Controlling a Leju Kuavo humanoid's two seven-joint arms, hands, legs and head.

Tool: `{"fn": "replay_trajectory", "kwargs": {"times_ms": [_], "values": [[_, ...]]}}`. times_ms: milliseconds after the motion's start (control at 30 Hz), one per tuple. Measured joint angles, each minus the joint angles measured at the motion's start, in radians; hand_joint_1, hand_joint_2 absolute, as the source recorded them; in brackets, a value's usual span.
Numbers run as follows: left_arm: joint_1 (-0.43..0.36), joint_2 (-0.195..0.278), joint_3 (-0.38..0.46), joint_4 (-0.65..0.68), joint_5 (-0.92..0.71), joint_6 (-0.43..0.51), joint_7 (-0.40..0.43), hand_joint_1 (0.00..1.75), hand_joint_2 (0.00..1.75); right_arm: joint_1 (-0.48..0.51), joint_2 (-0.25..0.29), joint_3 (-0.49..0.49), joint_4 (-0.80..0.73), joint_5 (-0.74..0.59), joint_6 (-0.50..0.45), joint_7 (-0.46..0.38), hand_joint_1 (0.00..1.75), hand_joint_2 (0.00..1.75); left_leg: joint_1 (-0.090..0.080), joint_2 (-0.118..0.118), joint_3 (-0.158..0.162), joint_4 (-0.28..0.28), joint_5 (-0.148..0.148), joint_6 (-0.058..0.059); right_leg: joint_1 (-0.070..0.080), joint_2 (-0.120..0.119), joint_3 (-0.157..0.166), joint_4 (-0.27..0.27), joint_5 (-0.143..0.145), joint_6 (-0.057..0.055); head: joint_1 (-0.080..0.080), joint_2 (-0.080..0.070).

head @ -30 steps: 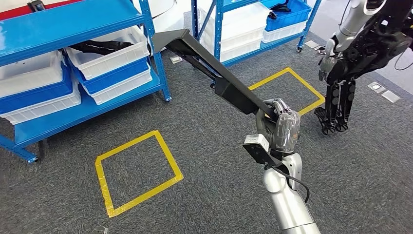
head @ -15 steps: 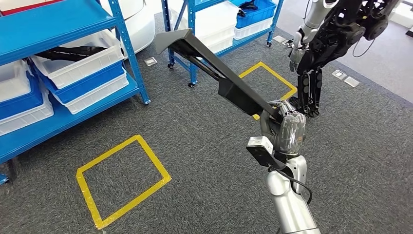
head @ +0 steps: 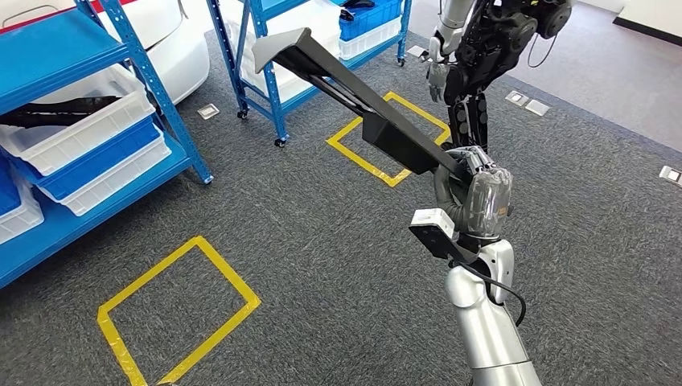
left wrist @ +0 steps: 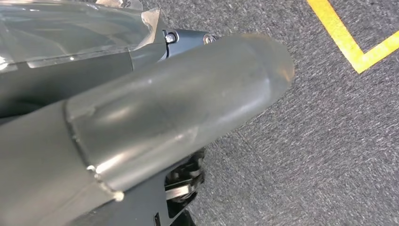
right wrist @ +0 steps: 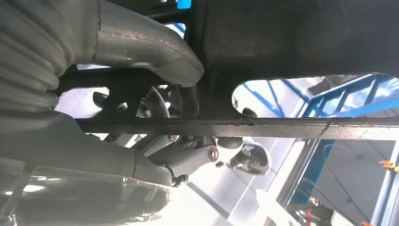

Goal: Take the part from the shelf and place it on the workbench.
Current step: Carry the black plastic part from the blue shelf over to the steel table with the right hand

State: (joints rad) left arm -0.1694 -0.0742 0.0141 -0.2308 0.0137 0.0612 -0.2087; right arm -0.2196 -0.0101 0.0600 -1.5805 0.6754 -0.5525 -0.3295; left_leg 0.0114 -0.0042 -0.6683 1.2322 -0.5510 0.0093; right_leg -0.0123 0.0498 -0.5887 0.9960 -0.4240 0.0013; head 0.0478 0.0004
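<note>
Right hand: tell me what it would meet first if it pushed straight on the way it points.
Likely the farther blue shelf rack: the right hand and its long black part aim there, the part's tip leading. Depth is unclear.

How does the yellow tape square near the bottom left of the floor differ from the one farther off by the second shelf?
The near yellow tape square shows almost whole, with only bare carpet around it; the far yellow tape square is partly hidden behind the long black part that the right hand holds. The near one lies in front of the left blue shelf; the far one lies beside another robot's legs. Both are yellow outlines on grey carpet with nothing standing inside them.
</note>
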Motion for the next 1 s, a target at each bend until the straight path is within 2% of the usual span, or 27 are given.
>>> {"fn": "replay_trajectory", "kwargs": {"times_ms": [67, 100, 133, 167, 233, 267, 300, 333, 400, 433, 467, 500, 533, 567, 600, 633, 733, 800, 867, 900, 933, 967, 1000], "values": [[0.000, 0.002, 0.001, 0.000, 0.000, 0.000, 0.000, 0.00, 0.00, -0.007, -0.002, -0.002, 0.000, 0.001, 0.001, 0.000, 1.75, 1.75, -0.001, -0.034, 0.074, -0.147, 0.069, 0.014, 0.003, 0.017, 0.002, 0.000, 0.001, 0.002, 0.000, 0.000], [-0.001, 0.003, 0.001, 0.000, 0.000, 0.000, 0.000, 0.00, 0.00, -0.010, -0.003, -0.002, 0.000, 0.002, 0.001, 0.000, 1.75, 1.75, -0.002, -0.048, 0.100, -0.200, 0.086, 0.019, 0.003, 0.025, 0.001, 0.001, 0.003, 0.004, 0.000, 0.000], [-0.001, 0.004, 0.001, 0.000, 0.000, 0.000, -0.001, 0.00, 0.00, -0.013, -0.004, -0.003, 0.000, 0.002, 0.001, 0.000, 1.75, 1.75, -0.004, -0.057, 0.112, -0.226, 0.091, 0.022, 0.001, 0.031, -0.002, 0.001, 0.005, 0.008, 0.000, 0.000], [-0.001, 0.005, 0.001, 0.000, 0.000, 0.000, -0.001, 0.00, 0.00, -0.014, -0.005, -0.004, 0.000, 0.002, 0.001, 0.000, 1.75, 1.75, -0.007, -0.056, 0.114, -0.231, 0.090, 0.024, 0.000, 0.038, -0.005, 0.001, 0.008, 0.014, -0.001, 0.000], [-0.002, 0.003, 0.001, 0.000, 0.000, 0.000, -0.001, 0.00, 0.00, -0.016, -0.007, -0.005, 0.000, 0.003, 0.001, 0.000, 1.75, 1.75, -0.008, -0.036, 0.117, -0.242, 0.098, 0.030, -0.001, 0.045, -0.011, 0.001, 0.011, 0.024, -0.002, 0.000], [-0.003, 0.002, 0.001, 0.000, 0.000, -0.001, -0.001, 0.00, 0.00, -0.020, -0.010, -0.005, 0.000, 0.005, 0.001, 0.000, 1.75, 1.75, -0.005, -0.027, 0.120, -0.250, 0.103, 0.034, 0.000, 0.033, -0.021, 0.014, 0.003, 0.025, -0.001, 0.000], [-0.003, 0.001, 0.001, 0.000, -0.001, -0.001, -0.001, 0.00, 0.00, -0.028, -0.014, -0.006, 0.003, 0.007, 0.002, 0.001, 1.75, 1.75, -0.003, -0.016, 0.122, -0.258, 0.108, 0.039, 0.002, 0.015, -0.039, 0.047, -0.014, 0.025, 0.000, 0.000], [-0.002, 0.001, 0.002, 0.000, -0.002, -0.002, -0.001, 0.00, 0.00, -0.041, -0.020, -0.006, 0.009, 0.008, 0.003, 0.003, 1.75, 1.75, -0.002, -0.005, 0.123, -0.262, 0.112, 0.041, 0.001, -0.008, -0.067, 0.102, -0.040, 0.023, 0.002, 0.000], [-0.001, 0.001, 0.002, 0.000, -0.004, -0.004, -0.001, 0.00, 0.00, -0.080, -0.033, -0.006, 0.035, 0.008, 0.011, 0.008, 1.75, 1.75, -0.004, 0.018, 0.119, -0.262, 0.113, 0.044, -0.001, -0.033, -0.133, 0.237, -0.091, 0.024, 0.004, 0.000], [0.000, 0.001, 0.002, 0.000, -0.005, -0.005, -0.001, 0.00, 0.00, -0.103, -0.041, -0.006, 0.056, 0.008, 0.017, 0.010, 1.75, 1.75, -0.005, 0.030, 0.118, -0.262, 0.113, 0.044, -0.004, -0.038, -0.152, 0.279, -0.102, 0.029, 0.004, 0.000], [-0.001, 0.001, 0.003, 0.000, -0.005, -0.005, -0.001, 0.00, 0.00, -0.125, -0.048, -0.006, 0.080, 0.007, 0.022, 0.011, 1.75, 1.75, -0.005, 0.041, 0.117, -0.261, 0.113, 0.043, -0.007, -0.041, -0.152, 0.284, -0.099, 0.037, 0.004, 0.000], [-0.001, 0.000, 0.004, 0.000, -0.005, -0.005, -0.001, 0.00, 0.00, -0.149, -0.054, -0.006, 0.102, 0.007, 0.026, 0.012, 1.75, 1.75, -0.005, 0.050, 0.116, -0.259, 0.112, 0.042, -0.010, -0.047, -0.128, 0.242, -0.079, 0.048, 0.004, 0.000], [-0.001, 0.000, 0.006, 0.000, -0.005, -0.005, -0.002, 0.00, 0.00, -0.173, -0.059, -0.006, 0.124, 0.008, 0.030, 0.012, 1.75, 1.75, -0.005, 0.059, 0.116, -0.255, 0.110, 0.039, -0.013, -0.059, -0.086, 0.168, -0.052, 0.058, 0.004, 0.000], [-0.002, -0.001, 0.009, 0.000, -0.004, -0.005, -0.002, 0.00, 0.00, -0.194, -0.062, -0.005, 0.142, 0.008, 0.032, 0.011, 1.75, 1.75, -0.006, 0.066, 0.115, -0.251, 0.107, 0.034, -0.012, -0.074, -0.046, 0.097, -0.031, 0.062, 0.004, 0.000], [-0.003, -0.001, 0.012, 0.000, -0.004, -0.004, -0.002, 0.00, 0.00, -0.212, -0.063, -0.004, 0.156, 0.008, 0.032, 0.010, 1.75, 1.75, -0.008, 0.072, 0.114, -0.247, 0.104, 0.029, -0.011, -0.085, -0.015, 0.039, -0.015, 0.061, 0.003, 0.000], [-0.003, -0.001, 0.015, 0.000, -0.004, -0.004, -0.002, 0.00, 0.00, -0.226, -0.064, -0.003, 0.169, 0.007, 0.031, 0.007, 1.75, 1.75, -0.011, 0.077, 0.112, -0.244, 0.103, 0.023, -0.009, -0.091, 0.001, 0.010, -0.009, 0.055, 0.003, 0.000], [-0.002, -0.002, 0.022, 0.000, 0.000, -0.004, -0.004, 0.00, 0.00, -0.239, -0.070, 0.000, 0.199, -0.003, 0.025, -0.004, 1.75, 1.75, -0.010, 0.087, 0.108, -0.239, 0.102, 0.010, -0.006, -0.075, -0.002, 0.004, -0.005, 0.032, 0.002, 0.000], [-0.002, -0.003, 0.024, 0.000, 0.000, -0.006, -0.004, 0.00, 0.00, -0.239, -0.072, 0.005, 0.208, -0.011, 0.018, -0.012, 1.75, 1.75, -0.005, 0.060, 0.092, -0.202, 0.076, 0.000, -0.010, -0.061, -0.003, 0.002, -0.001, 0.022, 0.000, 0.000], [0.000, -0.003, 0.026, 0.000, -0.001, -0.009, -0.005, 0.00, 0.00, -0.239, -0.073, 0.013, 0.214, -0.020, 0.011, -0.017, 1.75, 1.75, -0.002, 0.021, 0.041, -0.094, 0.013, -0.007, -0.010, -0.047, -0.004, 0.001, 0.001, 0.015, -0.002, 0.000], [0.002, -0.003, 0.026, 0.000, -0.002, -0.011, -0.006, 0.00, 0.00, -0.238, -0.074, 0.016, 0.217, -0.023, 0.008, -0.018, 1.75, 1.75, -0.001, 0.013, 0.008, -0.026, -0.018, -0.007, -0.009, -0.039, -0.005, 0.001, 0.001, 0.013, -0.002, 0.000], [0.005, -0.002, 0.027, 0.000, -0.003, -0.012, -0.006, 0.00, 0.00, -0.235, -0.074, 0.020, 0.219, -0.026, 0.006, -0.019, 1.75, 1.75, -0.002, 0.010, -0.020, 0.027, -0.035, -0.006, -0.006, -0.029, -0.006, 0.002, 0.002, 0.011, -0.003, 0.000], [0.007, -0.002, 0.027, 0.000, -0.004, -0.013, -0.006, 0.00, 0.00, -0.232, -0.074, 0.022, 0.222, -0.027, 0.005, -0.019, 1.75, 1.75, -0.002, 0.008, -0.033, 0.047, -0.031, -0.002, -0.003, -0.018, -0.007, 0.002, 0.003, 0.009, -0.003, 0.000], [0.009, -0.002, 0.027, 0.000, -0.005, -0.014, -0.006, 0.00, 0.00, -0.230, -0.075, 0.023, 0.223, -0.028, 0.005, -0.019, 1.75, 1.75, -0.002, 0.004, -0.027, 0.028, -0.008, 0.003, -0.001, -0.007, -0.007, 0.002, 0.004, 0.009, -0.003, 0.000]]}}
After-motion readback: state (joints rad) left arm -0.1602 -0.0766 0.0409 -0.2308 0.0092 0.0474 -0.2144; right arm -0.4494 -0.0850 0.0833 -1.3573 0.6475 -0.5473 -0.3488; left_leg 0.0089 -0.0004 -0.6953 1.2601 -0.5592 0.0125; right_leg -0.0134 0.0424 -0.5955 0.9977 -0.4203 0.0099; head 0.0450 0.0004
